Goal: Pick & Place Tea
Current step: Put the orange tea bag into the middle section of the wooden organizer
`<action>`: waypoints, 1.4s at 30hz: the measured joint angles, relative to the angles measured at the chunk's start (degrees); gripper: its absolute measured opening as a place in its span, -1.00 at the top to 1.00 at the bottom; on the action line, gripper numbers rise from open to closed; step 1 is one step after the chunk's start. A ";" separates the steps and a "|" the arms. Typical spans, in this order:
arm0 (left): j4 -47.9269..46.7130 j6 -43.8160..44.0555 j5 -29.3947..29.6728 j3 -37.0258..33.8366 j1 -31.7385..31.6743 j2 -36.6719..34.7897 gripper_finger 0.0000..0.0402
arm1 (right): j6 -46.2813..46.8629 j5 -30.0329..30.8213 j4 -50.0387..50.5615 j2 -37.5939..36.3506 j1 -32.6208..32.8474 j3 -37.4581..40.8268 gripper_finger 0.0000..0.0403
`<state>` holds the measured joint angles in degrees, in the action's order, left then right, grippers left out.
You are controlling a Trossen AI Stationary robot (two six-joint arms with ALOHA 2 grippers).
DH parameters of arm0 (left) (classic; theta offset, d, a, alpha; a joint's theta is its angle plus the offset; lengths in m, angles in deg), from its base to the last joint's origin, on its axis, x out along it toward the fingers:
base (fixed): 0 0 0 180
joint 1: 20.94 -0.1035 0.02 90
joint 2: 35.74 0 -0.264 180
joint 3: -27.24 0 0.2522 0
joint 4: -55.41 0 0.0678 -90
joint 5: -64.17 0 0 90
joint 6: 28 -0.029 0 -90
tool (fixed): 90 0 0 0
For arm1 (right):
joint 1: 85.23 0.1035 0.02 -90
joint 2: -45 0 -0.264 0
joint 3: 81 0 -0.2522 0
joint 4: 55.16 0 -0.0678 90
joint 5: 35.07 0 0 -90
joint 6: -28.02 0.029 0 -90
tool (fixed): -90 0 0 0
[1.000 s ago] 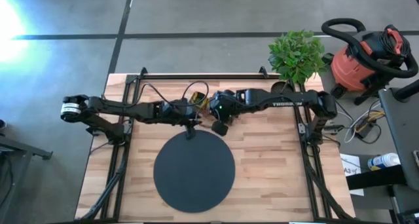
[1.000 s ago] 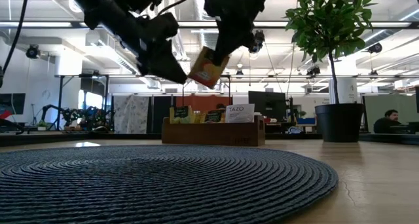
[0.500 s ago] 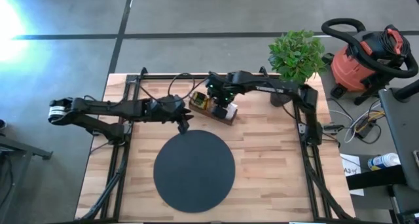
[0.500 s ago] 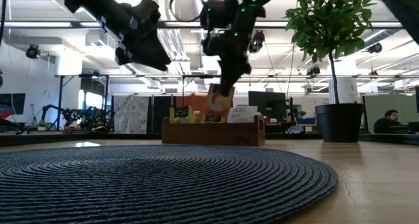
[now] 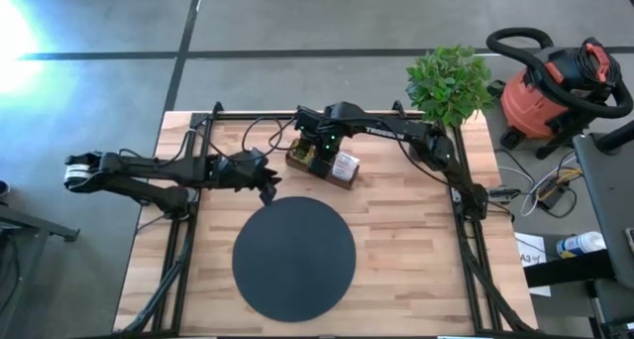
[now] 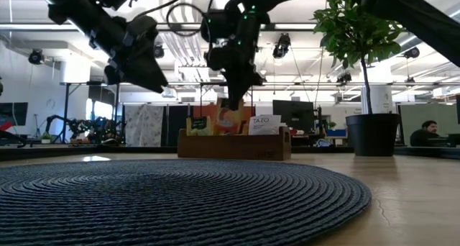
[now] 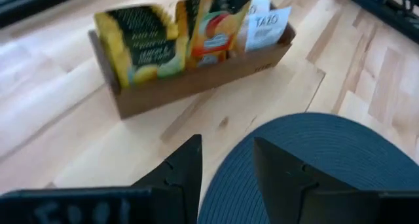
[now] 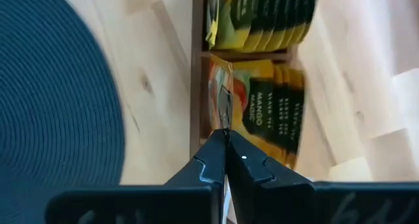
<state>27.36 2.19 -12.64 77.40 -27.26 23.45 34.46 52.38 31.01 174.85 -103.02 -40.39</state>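
Tea sachet (image 8: 220, 96), orange-red, is sitting pinched edge-on between the right gripper (image 8: 224, 140) jaws, which are pressing together on it just above the middle compartment of the wooden tray (image 5: 322, 162). Yellow sachets (image 8: 272, 112) are standing in rows beside it. That tray is resting on the counter (image 5: 416, 240) beyond the black round mat (image 5: 293, 259). The left gripper (image 7: 226, 162) is hovering just past the mat's far edge, jaws spread and holding nothing.

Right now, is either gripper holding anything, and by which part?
The right gripper pinches an orange sachet by its upper edge, over the tray. The left gripper holds nothing.
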 joint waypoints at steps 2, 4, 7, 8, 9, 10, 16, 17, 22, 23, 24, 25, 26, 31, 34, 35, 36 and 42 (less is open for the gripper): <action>-0.09 0.65 0.00 -1.10 0.02 -1.12 0.36 | 1.07 -1.09 0.94 1.10 -0.08 -0.43 0.96; 0.19 1.14 -0.01 -1.78 0.04 -2.29 0.36 | 1.65 -1.42 2.58 1.92 -0.06 -0.49 0.96; 0.25 1.38 0.00 -2.68 0.07 -4.12 0.36 | 1.74 -1.12 3.88 2.71 0.01 -0.06 0.96; 0.17 1.38 0.00 -3.01 0.07 -4.72 0.36 | 1.91 -0.69 3.86 2.79 0.03 0.19 0.96; 0.13 1.38 0.00 -3.32 0.07 -5.38 0.36 | 2.19 -0.29 3.71 2.79 0.03 0.27 0.96; 0.30 1.38 0.00 -3.67 0.07 -6.02 0.36 | 2.48 -0.24 3.39 2.79 0.01 0.27 0.96; 0.32 1.36 0.00 -5.35 0.10 -8.74 0.36 | 3.68 -0.17 2.18 2.77 0.02 0.47 0.96; 0.32 1.36 0.02 -5.55 0.11 -9.12 0.36 | 3.68 -0.18 2.19 2.77 0.13 0.68 0.96; 0.30 1.34 0.01 -6.55 0.11 -10.55 0.36 | 3.62 -0.25 1.86 2.75 0.72 2.32 0.96; 0.28 1.34 0.02 -6.76 0.11 -10.80 0.36 | 3.62 -0.29 1.59 2.76 0.80 2.64 0.96; 0.26 1.35 0.00 -6.93 0.11 -10.95 0.36 | 3.60 -0.29 1.34 2.75 0.87 2.96 0.96; 0.26 1.34 0.00 -7.08 0.11 -11.11 0.36 | 3.61 -0.28 1.07 2.75 0.95 3.23 0.96; 0.28 1.35 0.00 -7.26 0.11 -11.30 0.36 | 3.64 -0.28 0.64 2.75 0.95 3.51 0.96; 0.10 1.36 0.00 -7.74 0.11 -11.99 0.36 | 3.64 -0.28 -0.84 2.75 1.04 3.73 0.80; 0.12 1.30 0.00 -7.74 0.11 -12.20 0.36 | 3.64 -0.26 -0.82 2.75 1.04 3.73 0.60; 0.10 1.19 0.00 -7.74 0.11 -12.22 0.36 | 3.64 -0.15 -0.78 2.75 1.04 3.73 0.52; 0.11 1.16 0.00 -7.74 0.11 -12.30 0.36 | 3.64 0.14 -0.70 2.75 1.06 3.72 0.45; -0.03 -0.43 0.01 -7.74 0.11 -12.50 0.36 | 3.54 1.19 1.27 0.76 1.28 1.97 0.16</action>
<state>27.33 1.76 -12.64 69.66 -27.16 10.95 38.01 53.58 32.28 175.61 -101.74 -38.43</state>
